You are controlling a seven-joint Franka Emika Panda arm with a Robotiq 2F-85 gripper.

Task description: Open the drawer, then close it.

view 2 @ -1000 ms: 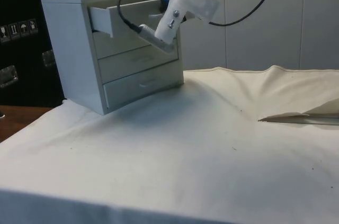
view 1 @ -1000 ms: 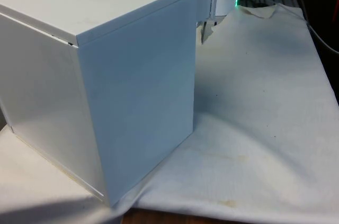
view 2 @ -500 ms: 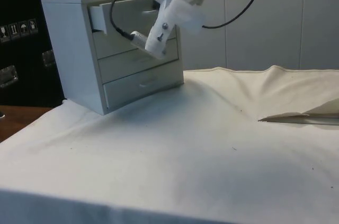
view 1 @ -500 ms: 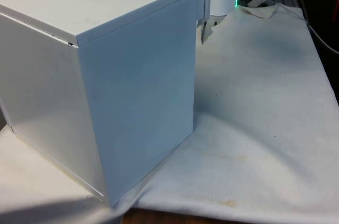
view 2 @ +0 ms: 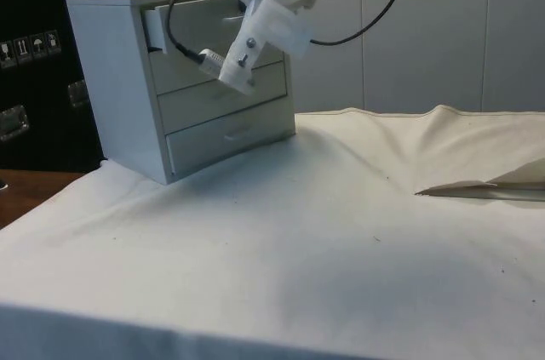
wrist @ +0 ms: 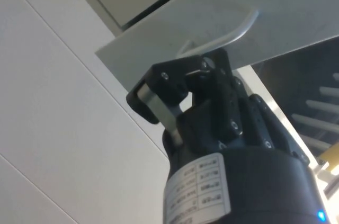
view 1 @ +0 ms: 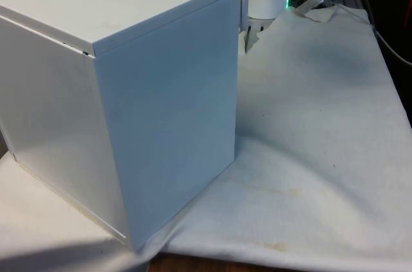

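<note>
At the table's far left in the side view stands a white chest of drawers (view 2: 145,79), its top drawer (view 2: 183,21) pulled out a little while the two lower ones sit flush. Against that drawer's front the black gripper (wrist: 186,87) is pressed, just beside the curved metal handle (wrist: 233,34); its fingers (wrist: 156,108) are nearly together with nothing between them. From the front view, the chest (view 1: 129,92) shows its plain back and side on the white cloth (view 1: 322,124).
</note>
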